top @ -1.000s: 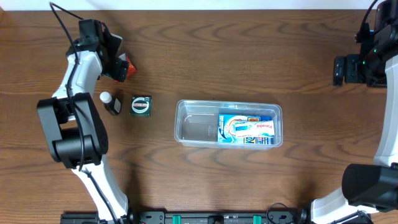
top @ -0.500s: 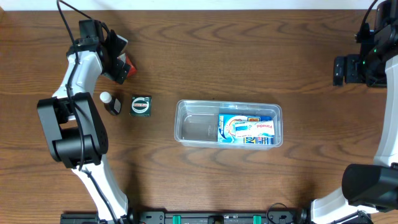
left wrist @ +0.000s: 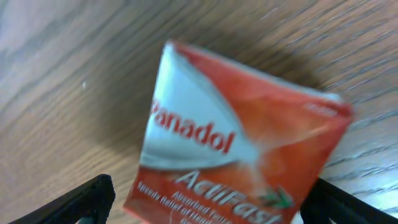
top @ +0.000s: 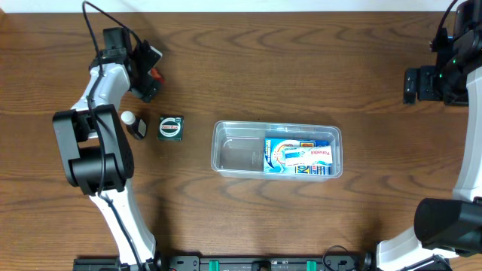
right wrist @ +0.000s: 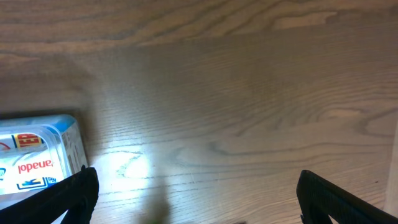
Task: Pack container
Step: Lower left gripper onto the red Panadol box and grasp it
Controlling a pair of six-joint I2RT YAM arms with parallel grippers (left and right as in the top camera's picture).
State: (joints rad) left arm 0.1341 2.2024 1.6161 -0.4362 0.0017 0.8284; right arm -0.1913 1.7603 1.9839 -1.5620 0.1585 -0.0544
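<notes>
Container [top: 241, 125] mid-bench; blue Panadol box [top: 299, 156] flat in right half, left half free. Left: green box [top: 171, 127], small bottle [top: 135, 124]. Far left: left gripper [top: 147, 69], jaws spread, lined up on red Panadol box [left wrist: 242, 149], likely next pick. Far right: right gripper [top: 413, 84] parked clear, jaws apart.

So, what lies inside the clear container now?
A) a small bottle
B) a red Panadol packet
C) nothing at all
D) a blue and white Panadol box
D: the blue and white Panadol box lies in the right half of the container.
</notes>
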